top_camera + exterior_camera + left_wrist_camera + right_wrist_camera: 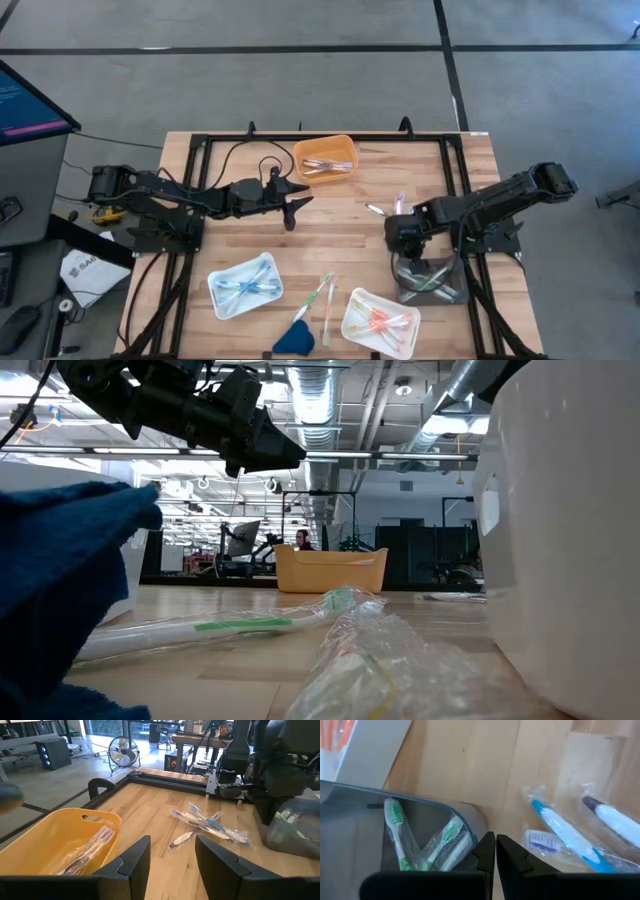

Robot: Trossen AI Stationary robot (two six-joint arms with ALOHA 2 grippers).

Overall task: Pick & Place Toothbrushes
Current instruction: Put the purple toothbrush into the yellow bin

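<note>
Toothbrushes [400,207] are what you are sorting here, and several wrapped ones lie loose on the table [340,215] between the two arms, with a green one and an orange-red one nearer the front edge. Others already sit sorted: pale ones in the orange bin [325,158], blue in the left white tray [245,285], orange in the right white tray [380,322], and green in the grey tray [430,278].

Your left pincer [298,199] hangs above the table beside the orange bin with its fingers apart and nothing between them. Your right pincer [402,235] is low, just over the near rim of the grey tray and close to the loose pile, with its fingers together and empty.

Judge these as very light, stiff sticks inside thin crinkly film. The wrap will likely be slick and may slide or twist between the fingers, and a pinch on the loose film alone could let the brush swing or drop. Take hold across the middle of the handle, square to its length, where the plastic is firm. The loose ones overlap, so choose the one lying on top or apart, or you may drag a neighbour along
</note>
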